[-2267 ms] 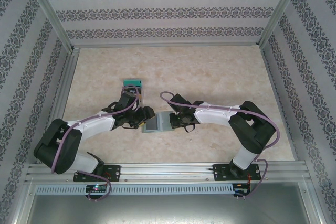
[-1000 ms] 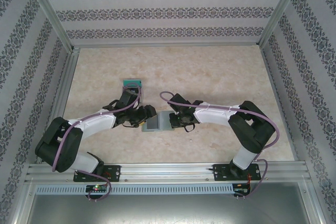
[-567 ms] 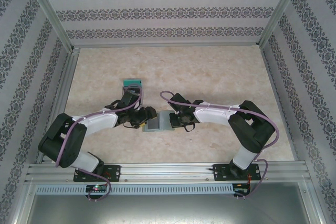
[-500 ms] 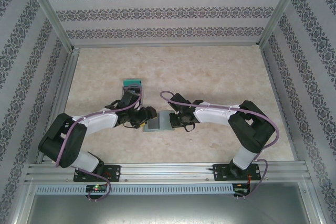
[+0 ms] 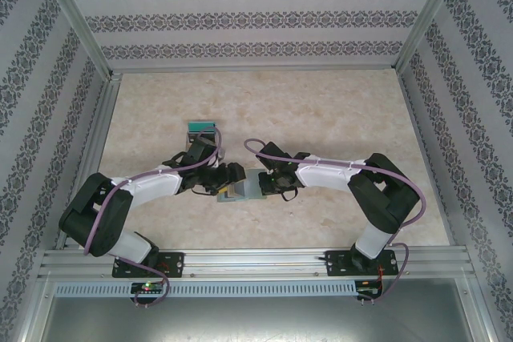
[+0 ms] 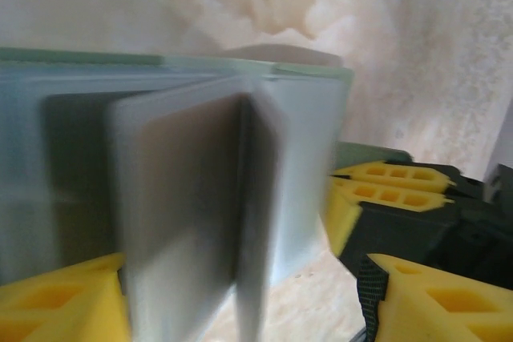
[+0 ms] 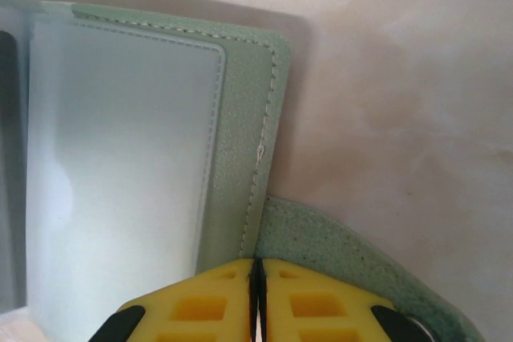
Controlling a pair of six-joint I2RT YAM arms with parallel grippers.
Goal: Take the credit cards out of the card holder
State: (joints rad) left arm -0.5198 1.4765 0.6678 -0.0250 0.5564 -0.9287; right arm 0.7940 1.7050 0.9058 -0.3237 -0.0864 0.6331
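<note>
- Now the card holder lies open on the table, between the two arms
- left gripper: fingers spread wide, either side of a raised inner pocket holding a greyish card
- right gripper: fingers pressed together at the holder's stitched edge, beside its tab
- teal card lies on the table beyond the left arm, apart from the holder

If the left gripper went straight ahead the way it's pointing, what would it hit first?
The card holder: its raised pocket leaves stand between the open jaws of the left gripper, seemingly very close. The right gripper, clamped on the holder's edge, sits beyond and to the right; depth is blurry.
</note>
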